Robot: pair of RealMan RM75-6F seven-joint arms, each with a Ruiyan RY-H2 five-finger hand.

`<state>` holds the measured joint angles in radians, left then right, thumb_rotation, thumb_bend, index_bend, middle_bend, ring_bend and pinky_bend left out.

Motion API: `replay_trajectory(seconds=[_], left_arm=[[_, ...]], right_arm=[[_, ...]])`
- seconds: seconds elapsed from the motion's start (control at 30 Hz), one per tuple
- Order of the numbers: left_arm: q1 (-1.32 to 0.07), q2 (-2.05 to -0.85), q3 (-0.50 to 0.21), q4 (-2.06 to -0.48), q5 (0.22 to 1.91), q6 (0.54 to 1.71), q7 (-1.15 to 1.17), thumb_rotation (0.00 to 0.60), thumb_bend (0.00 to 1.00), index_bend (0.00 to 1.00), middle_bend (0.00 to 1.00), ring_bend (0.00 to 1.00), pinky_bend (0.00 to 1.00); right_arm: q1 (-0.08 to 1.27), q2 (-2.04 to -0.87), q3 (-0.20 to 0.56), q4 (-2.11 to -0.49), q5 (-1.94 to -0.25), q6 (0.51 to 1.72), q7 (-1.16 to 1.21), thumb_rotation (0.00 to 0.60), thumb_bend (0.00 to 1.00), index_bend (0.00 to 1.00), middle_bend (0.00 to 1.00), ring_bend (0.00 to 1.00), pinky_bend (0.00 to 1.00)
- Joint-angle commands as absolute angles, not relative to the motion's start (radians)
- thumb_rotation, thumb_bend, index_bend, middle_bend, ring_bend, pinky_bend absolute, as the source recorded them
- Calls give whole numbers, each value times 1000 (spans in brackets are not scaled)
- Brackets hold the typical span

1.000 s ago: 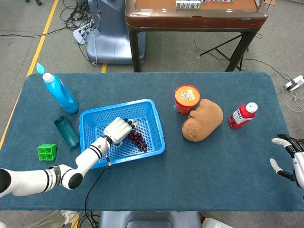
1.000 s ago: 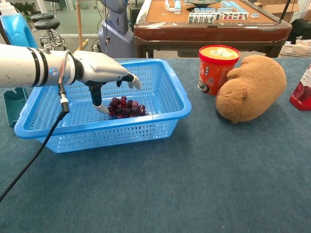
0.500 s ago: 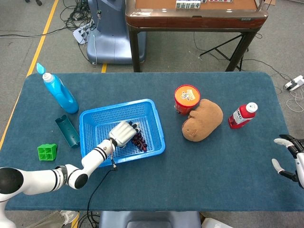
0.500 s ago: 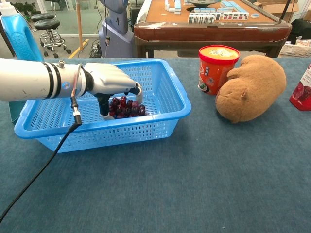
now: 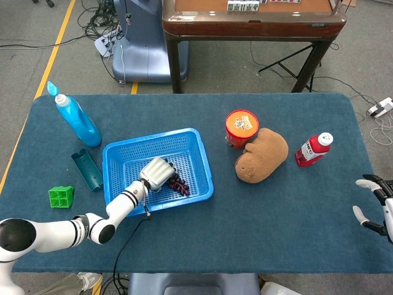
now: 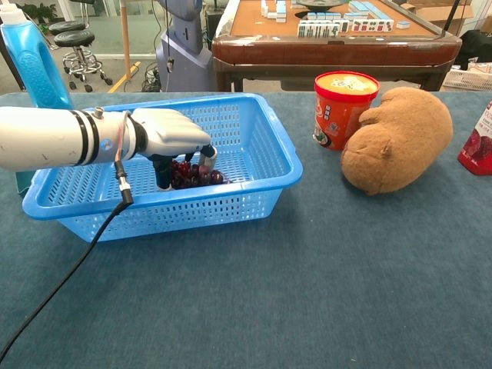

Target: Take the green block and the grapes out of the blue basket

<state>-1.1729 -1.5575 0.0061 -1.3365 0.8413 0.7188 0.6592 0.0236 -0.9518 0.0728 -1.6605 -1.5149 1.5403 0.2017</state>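
Grapes [image 6: 194, 174] sit on the floor of the blue basket [image 5: 198, 161], toward its near wall, w/ my left hand [image 6: 171, 134] draped over the bunch. Fingers [image 6: 207, 156] are curled down around it, thumb on the near side, but I can't tell from either view whether I've got a real hold or am only touching the top berries.

Risks, as I judge them: bunch is loose, so a shallow pinch may pull a few berries or the stem and drop the rest on the lift. Near wall is just beside my fingers; if I drag instead of going straight up, I could hook the mesh and tip or slide the basket.

Green block [image 5: 61, 196] is already out, on the table left of the basket, near the teal tray [image 5: 86, 170].

My right hand [image 5: 376, 203] hangs off the table's right edge, fingers apart, holding nothing.
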Motion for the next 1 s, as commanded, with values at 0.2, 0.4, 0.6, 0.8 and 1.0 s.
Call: replay_trajectory(seconds=[0.2,0.4,0.6,0.8,1.0], left_arm=[[-1147,-1573,-10,-1320,869,721,599,600,241,579,583,554,633],[-1132,-1566,-33,-1322,890,724,551,600,241,662,722,648,655],[-1096,-1522,-62,-1354,932,764,481,600,241,697,770,679,682],[-1048,-1433,-86,-1416,948,812,422,600,241,711,787,690,699],[-979,-1313,-117,-1504,955,884,352,600,241,710,788,691,704]], right_arm=[[25,-952,72,-1660,-1515,1537,199,600,275,286,215,240,298],[24,-951,74,-1661,-1513,1538,200,600,275,287,215,240,298],[24,-952,75,-1657,-1513,1539,206,600,275,287,215,240,298],[26,-953,76,-1650,-1517,1539,213,600,275,287,214,240,298],[31,-956,78,-1641,-1519,1535,223,600,275,287,215,240,298]])
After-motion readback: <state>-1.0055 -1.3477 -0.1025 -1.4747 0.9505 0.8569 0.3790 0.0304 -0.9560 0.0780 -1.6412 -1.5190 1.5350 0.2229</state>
